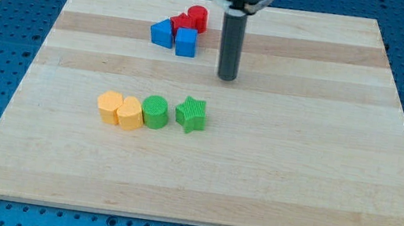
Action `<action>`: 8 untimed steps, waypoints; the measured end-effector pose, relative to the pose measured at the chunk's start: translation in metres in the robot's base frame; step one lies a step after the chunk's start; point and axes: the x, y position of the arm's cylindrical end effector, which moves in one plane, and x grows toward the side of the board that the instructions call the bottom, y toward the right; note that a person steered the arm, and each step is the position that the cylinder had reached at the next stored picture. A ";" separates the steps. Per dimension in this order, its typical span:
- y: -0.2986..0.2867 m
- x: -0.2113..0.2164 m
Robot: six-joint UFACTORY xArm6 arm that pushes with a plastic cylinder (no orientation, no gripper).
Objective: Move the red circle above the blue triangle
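In the camera view, upper centre of the frame, your red circle (pixel 197 17) sits at the top right of a tight cluster, up and to the right of the blue triangle (pixel 163 33), with a red block (pixel 182 23) and a blue block (pixel 186 43) packed between. My tip (pixel 227 78), a bare rod holding nothing, rests right of the cluster, touching no block. The circle, a ribbed red disc, looks nearly placed; a leftward nudge seems left.
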 end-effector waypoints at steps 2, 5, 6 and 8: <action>0.017 -0.089; -0.041 -0.152; -0.061 -0.153; -0.042 -0.103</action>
